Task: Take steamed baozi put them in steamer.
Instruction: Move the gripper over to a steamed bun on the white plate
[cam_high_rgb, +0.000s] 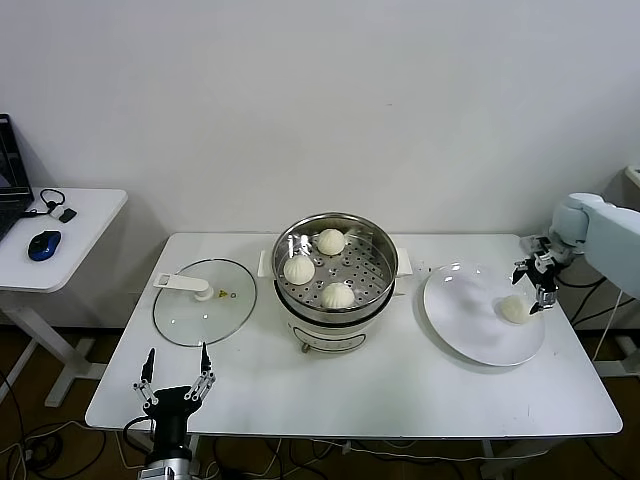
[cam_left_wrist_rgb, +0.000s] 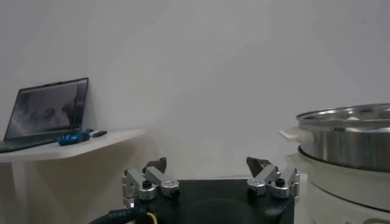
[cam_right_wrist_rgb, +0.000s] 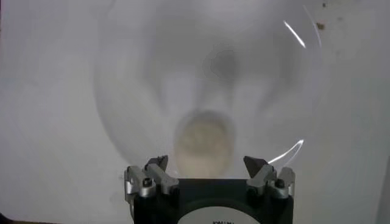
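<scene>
Right gripper (cam_high_rgb: 540, 279) jaws spread wide, empty, poised over the last baozi (cam_high_rgb: 514, 309) on the white plate (cam_high_rgb: 470, 335), right side of the bench (cam_high_rgb: 420, 395). Looks like the reach-for-pick step, bun four. Next: drop straight down, straddle it, close gently since soft dough should dent easily. Three buns already sit in the steamer (cam_high_rgb: 336, 265) mid-bench. Bun pale, round, pleated. Left gripper (cam_high_rgb: 176, 375) parked open at the near edge.
</scene>
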